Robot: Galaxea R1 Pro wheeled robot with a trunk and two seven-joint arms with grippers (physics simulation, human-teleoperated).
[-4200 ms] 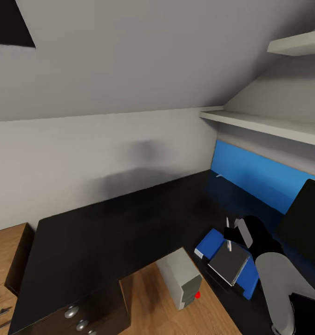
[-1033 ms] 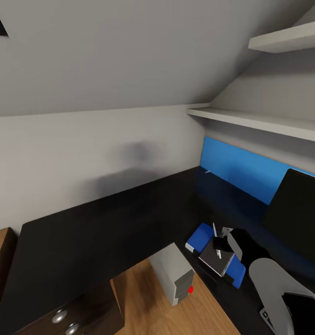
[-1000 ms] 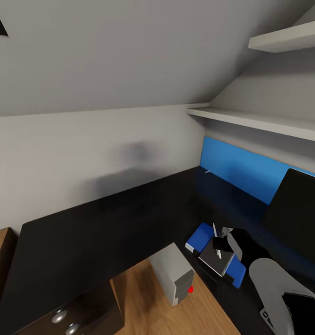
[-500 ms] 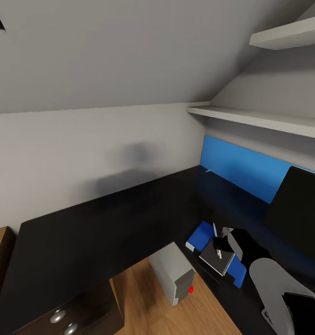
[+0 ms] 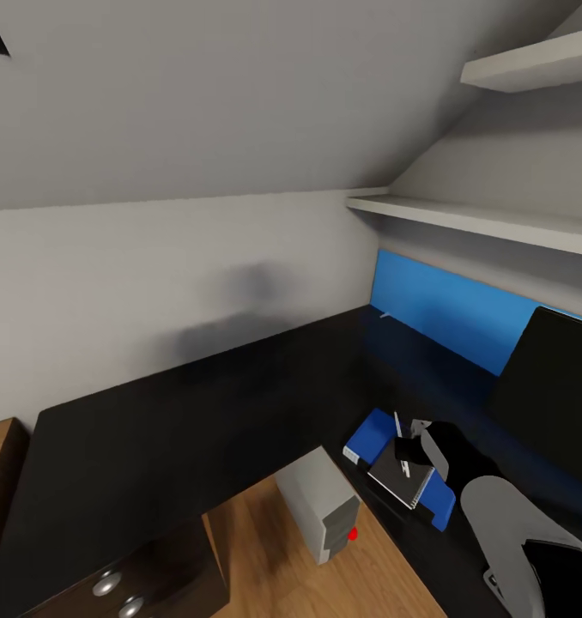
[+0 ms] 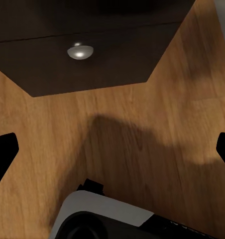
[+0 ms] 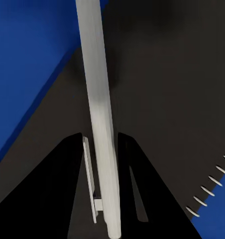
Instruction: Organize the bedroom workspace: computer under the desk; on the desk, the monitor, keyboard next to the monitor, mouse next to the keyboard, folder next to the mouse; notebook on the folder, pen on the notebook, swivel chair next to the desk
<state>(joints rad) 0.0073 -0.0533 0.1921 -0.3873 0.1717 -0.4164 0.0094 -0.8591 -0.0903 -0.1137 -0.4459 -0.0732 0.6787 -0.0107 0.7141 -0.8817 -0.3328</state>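
1. Head view: since a second ago the right claw (image 5: 404, 450) has barely moved, gripping the pen (image 5: 398, 427) over the notebook (image 5: 402, 477).
2. Notebook lies on the folder (image 5: 366, 434) on the surface (image 5: 154, 429); releasing remains.
3. Left claw (image 6: 112, 149) is spread open.

One desk (image 5: 171, 421) with a black top. One computer (image 5: 321, 505) on the wood floor (image 5: 265, 566). One monitor (image 5: 555, 390). One blue folder (image 5: 368, 436), carrying one notebook (image 5: 396, 476). One pen (image 7: 100, 114), pale grey, seen against the notebook in the right wrist view. Two wall shelves (image 5: 463, 221). One blue panel (image 5: 445, 311) behind the desk. Two silver knobs (image 5: 109, 584) on the drawer unit in the head view; one knob in the left wrist view. Two dark fingertips (image 6: 3, 154) at the edges of the left wrist view. One red dot on the computer's lower corner.
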